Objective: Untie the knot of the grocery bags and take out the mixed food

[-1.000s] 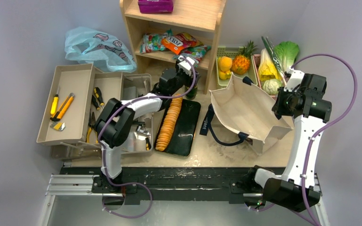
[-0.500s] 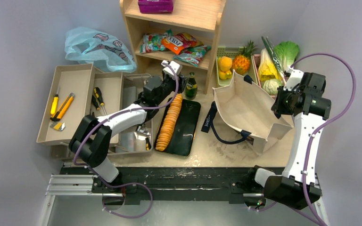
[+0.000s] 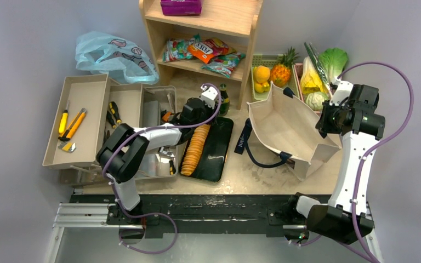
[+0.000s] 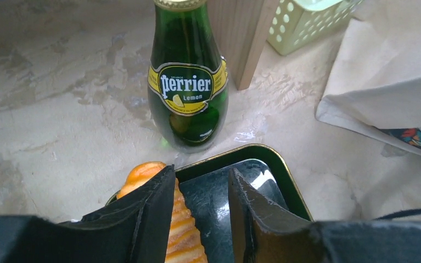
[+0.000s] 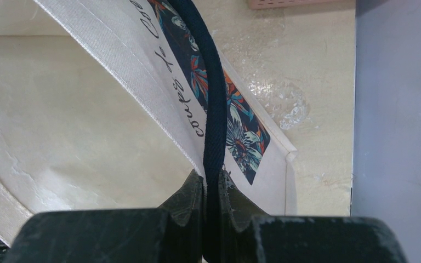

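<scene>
Left gripper (image 4: 197, 185), jaws parted and empty, hangs over a black tray's (image 4: 271, 183) far end — a green glass bottle (image 4: 188, 87) stands upright just beyond. Right gripper (image 5: 211, 185) is clamped on the cream tote's (image 5: 77, 126) navy strap (image 5: 212, 98).

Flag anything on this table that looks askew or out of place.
The canvas tote sags lopsided, mouth gaping, hung by one navy strap pinched in the right pincer. The green bottle stands alone on the table beside the shelf leg, not shelved with the snacks.
</scene>
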Action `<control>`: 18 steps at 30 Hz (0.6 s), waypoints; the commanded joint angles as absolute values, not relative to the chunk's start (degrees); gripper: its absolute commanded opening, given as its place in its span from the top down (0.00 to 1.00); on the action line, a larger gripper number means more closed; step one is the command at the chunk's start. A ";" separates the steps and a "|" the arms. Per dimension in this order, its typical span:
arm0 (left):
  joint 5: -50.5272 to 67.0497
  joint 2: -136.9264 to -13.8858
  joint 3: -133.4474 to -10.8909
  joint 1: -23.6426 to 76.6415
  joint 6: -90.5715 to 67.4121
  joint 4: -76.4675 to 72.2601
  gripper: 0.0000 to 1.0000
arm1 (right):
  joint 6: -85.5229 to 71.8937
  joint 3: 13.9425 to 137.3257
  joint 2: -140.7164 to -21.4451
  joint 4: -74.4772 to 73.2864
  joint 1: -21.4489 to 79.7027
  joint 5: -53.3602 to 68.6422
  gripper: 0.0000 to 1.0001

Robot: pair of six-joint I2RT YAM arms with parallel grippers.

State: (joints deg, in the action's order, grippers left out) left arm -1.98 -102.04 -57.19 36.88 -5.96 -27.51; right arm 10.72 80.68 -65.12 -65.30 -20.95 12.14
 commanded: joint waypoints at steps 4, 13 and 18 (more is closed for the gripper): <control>-3.24 -106.43 -67.48 36.86 -10.10 -23.08 0.61 | 11.26 81.97 -63.87 -65.17 -21.00 12.68 1.00; -0.33 -103.31 -66.35 36.29 -29.29 -20.68 0.57 | 11.34 82.24 -63.77 -65.21 -20.99 11.78 1.00; -4.46 -103.41 -65.89 37.18 -35.81 -16.21 0.54 | 11.12 81.84 -63.83 -65.13 -20.97 12.02 1.00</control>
State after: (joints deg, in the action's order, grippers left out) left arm -2.22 -105.58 -66.04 36.47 -27.00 -17.82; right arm 10.79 80.68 -64.86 -65.32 -20.95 12.08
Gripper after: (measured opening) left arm 0.452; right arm 0.057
